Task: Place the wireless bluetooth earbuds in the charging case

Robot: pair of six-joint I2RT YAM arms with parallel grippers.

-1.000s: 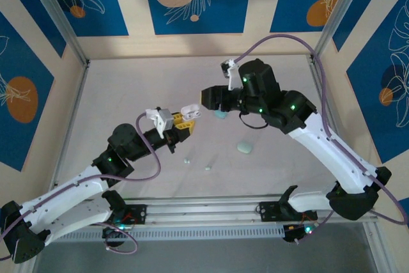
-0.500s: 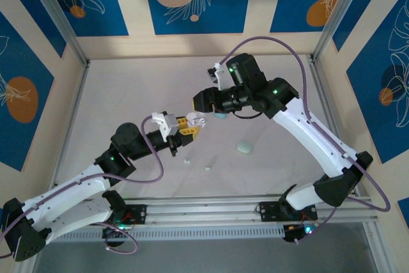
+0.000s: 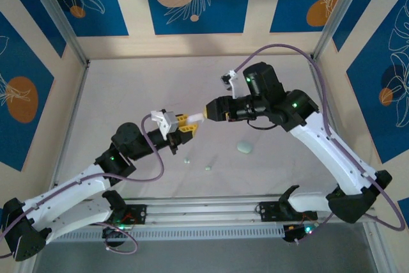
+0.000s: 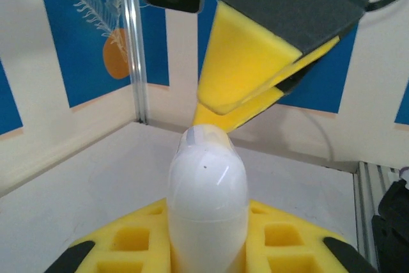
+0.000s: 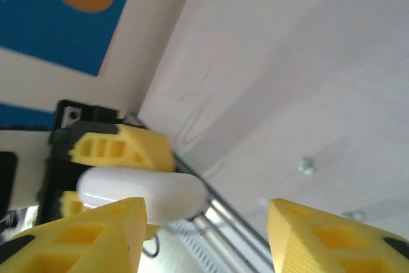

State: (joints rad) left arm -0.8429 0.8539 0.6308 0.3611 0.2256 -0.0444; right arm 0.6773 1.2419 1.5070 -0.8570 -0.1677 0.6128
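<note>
The left gripper (image 3: 186,124) is clamped on a glossy white pebble-shaped charging case (image 4: 208,202) and holds it up above the pale grey table (image 3: 128,94). The right gripper (image 5: 204,212) meets it with its yellow foam fingers (image 5: 96,238) spread wide apart, one of them just beside the case's far end. Two tiny pale earbuds (image 3: 186,160) lie on the table near the left gripper. A pale green rounded case (image 3: 244,148) lies to their right.

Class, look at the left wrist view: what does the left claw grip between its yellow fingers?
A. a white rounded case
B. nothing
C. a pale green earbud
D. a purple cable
A: the left claw is shut on the white rounded case, which stands up out of its grip.
</note>
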